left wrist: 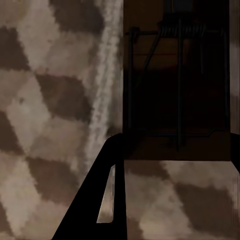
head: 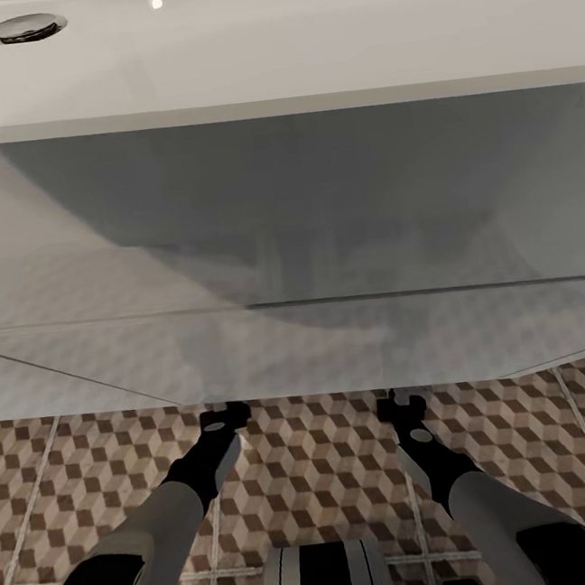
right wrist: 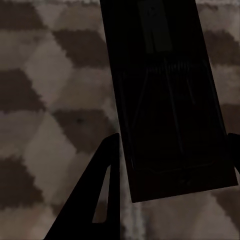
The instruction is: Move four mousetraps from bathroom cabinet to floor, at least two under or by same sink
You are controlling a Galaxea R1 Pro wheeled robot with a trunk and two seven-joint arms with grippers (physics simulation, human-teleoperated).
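Under the bathroom sink (head: 271, 104), each gripper (left (left wrist: 170, 200), right (right wrist: 170, 200)) was clamped on a mousetrap (left (left wrist: 177, 90), right (right wrist: 167, 100)), likely light, stiff, best pinched by its edges.

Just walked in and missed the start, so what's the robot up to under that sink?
Both arms reach down under the front edge of the white bathroom sink. Each wrist view shows a dark mousetrap between the fingers, over the cube-patterned bathroom floor: one at the left gripper, one at the right gripper. Both are still gripped.
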